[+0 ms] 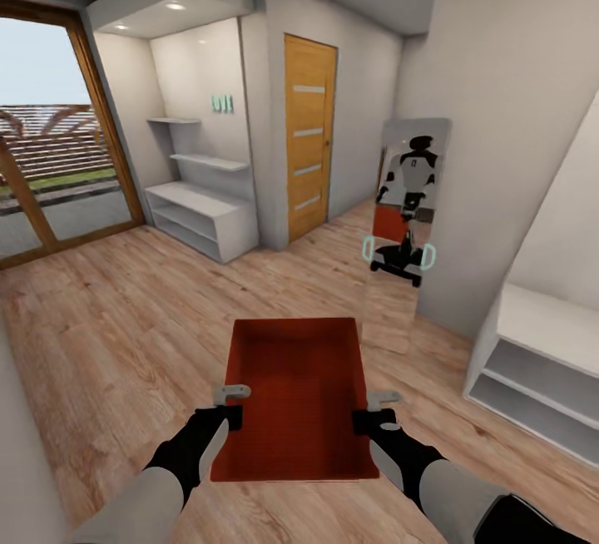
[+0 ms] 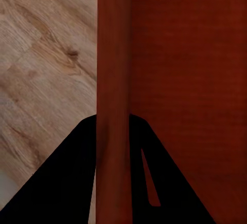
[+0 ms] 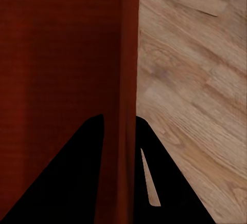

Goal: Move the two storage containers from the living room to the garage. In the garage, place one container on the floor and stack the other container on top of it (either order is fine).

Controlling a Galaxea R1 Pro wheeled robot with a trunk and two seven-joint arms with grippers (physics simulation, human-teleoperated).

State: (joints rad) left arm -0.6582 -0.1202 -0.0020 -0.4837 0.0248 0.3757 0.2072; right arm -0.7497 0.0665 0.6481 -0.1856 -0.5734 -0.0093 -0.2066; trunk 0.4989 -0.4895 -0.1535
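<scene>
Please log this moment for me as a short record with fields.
place: hallway with wood-plank floor
carried: orange-red box, open top, empty
left gripper: shut on the box's left wall
right gripper: shut on the box's right wall
ahead: wooden door, tall mirror
sides: white shelves, glass door

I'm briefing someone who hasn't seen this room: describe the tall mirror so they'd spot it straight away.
Find the orange wooden door with pale horizontal stripes in the far wall. Right of it, a tall narrow frameless mirror leans on the grey wall, its foot on the light wood-plank floor. It alone reflects the robot.
</scene>
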